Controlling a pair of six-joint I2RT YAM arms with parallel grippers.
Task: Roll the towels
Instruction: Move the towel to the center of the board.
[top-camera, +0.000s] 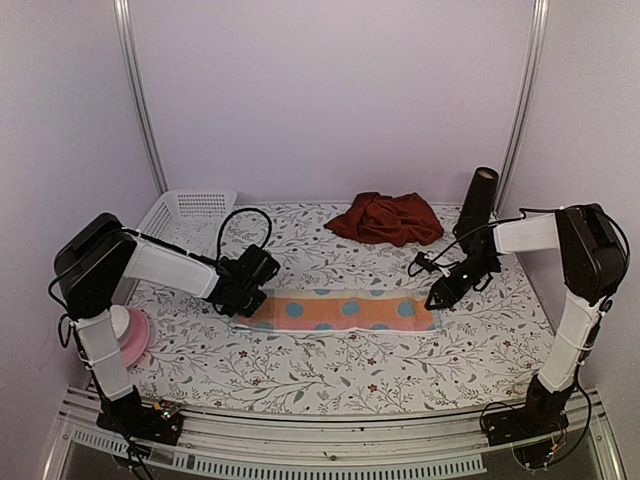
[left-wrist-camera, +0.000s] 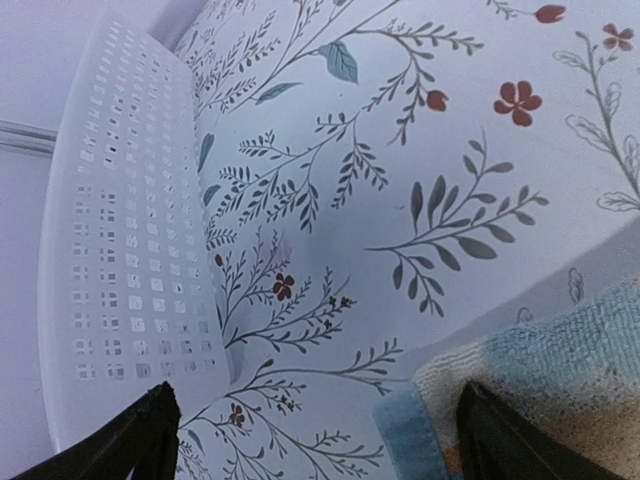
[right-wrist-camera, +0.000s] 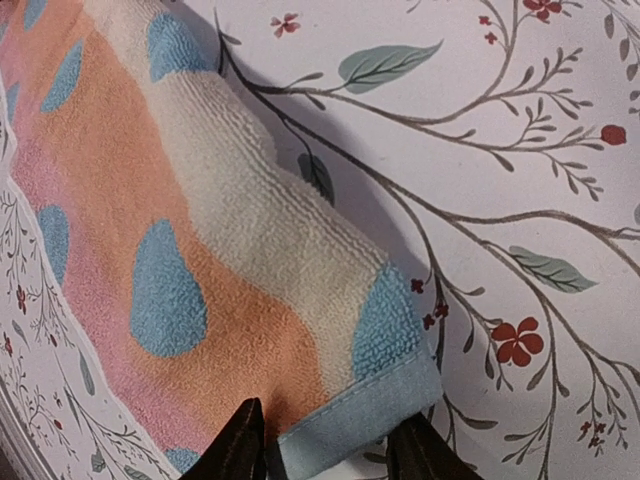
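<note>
Have the pastel towel (top-camera: 345, 310) laid flat as a long strip on the table (top-camera: 330, 375), just in front and right of the white basket (top-camera: 190, 210). Have the maroon towel (top-camera: 385, 218) bunched and unrolled, further right of the basket along the back.

Reading the step as: start the roll on the pastel towel from its end farthest from the basket.

- Right gripper (right-wrist-camera: 328, 450) at that far end: jaws released, straddling the blue hem corner, not pinching yet.
- Left gripper (left-wrist-camera: 320, 445) at the end nearest the basket: jaws spread wide, grasping nothing, towel corner just beside one finger.

To do it well:
- Clamp the right jaws on the hem only, without digging into the table.
- Lift a little and fold the hem over onto the towel.
- Keep the first turn tight and square to the long edges.
- Pin the basket-side end with the left gripper to stop sliding or skew.
- Roll toward the basket in short regrasps.
- Watch for coning, given a grab at one corner only.
</note>
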